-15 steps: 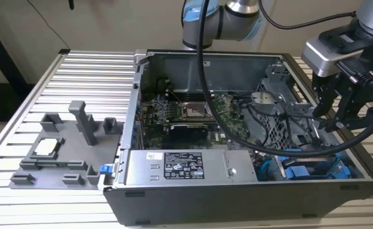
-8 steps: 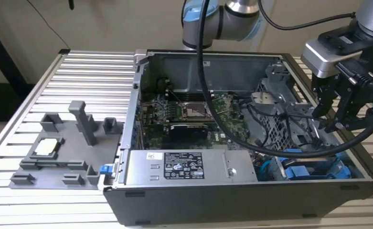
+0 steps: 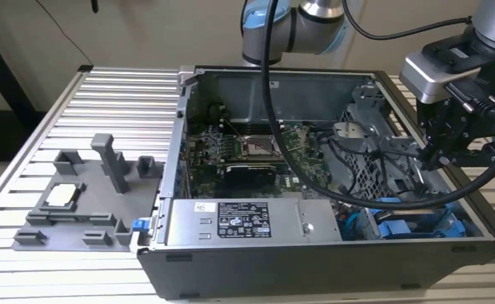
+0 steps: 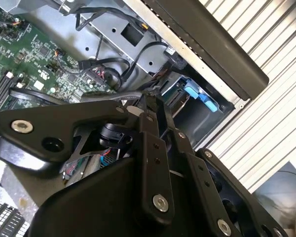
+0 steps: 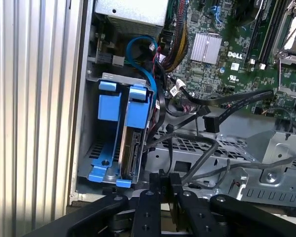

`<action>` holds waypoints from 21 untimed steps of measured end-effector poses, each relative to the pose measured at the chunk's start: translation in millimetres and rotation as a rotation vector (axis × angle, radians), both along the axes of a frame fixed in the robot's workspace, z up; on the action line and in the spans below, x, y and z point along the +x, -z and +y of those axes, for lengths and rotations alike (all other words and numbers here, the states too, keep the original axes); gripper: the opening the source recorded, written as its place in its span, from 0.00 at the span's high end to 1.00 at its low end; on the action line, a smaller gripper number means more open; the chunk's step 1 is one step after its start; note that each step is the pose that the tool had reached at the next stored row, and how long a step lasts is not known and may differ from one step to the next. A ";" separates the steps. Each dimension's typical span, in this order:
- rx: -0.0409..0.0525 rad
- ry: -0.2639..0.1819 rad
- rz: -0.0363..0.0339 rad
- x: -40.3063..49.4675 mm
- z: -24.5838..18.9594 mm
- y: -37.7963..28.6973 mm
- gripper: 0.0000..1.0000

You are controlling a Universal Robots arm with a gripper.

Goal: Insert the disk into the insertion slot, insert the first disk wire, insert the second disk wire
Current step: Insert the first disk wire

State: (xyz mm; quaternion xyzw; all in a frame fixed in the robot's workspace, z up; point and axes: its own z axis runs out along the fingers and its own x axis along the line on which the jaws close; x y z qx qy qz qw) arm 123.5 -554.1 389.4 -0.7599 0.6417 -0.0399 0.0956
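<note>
In the exterior view, the gripper (image 3: pixel 433 161) was poised near the insertion slot (image 3: pixel 437 223). In the second wrist view, its fingers (image 4: pixel 150 123) were drawn together. In the first wrist view, the disk (image 5: pixel 131 153) was seated there: judged stiff, weighty, fragile, best held by its blue frame.

Disk (image 5: pixel 130 153) sits edge-on in the slot (image 5: pixel 96 148) in the first wrist view: label face hidden, connector end not resolvable. Gripper (image 5: pixel 164 178) cut off by the picture's edge there. In the second wrist view its black links cover much of the circuit board (image 4: pixel 37 54). Exterior view: black cable (image 3: pixel 270 82) crosses and part-hides the slot; arm (image 3: pixel 294 25) cut off at top edge.
</note>
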 end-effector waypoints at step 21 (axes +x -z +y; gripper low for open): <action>-0.0052 0.000 0.0439 12.0 0.0 3.3 0.81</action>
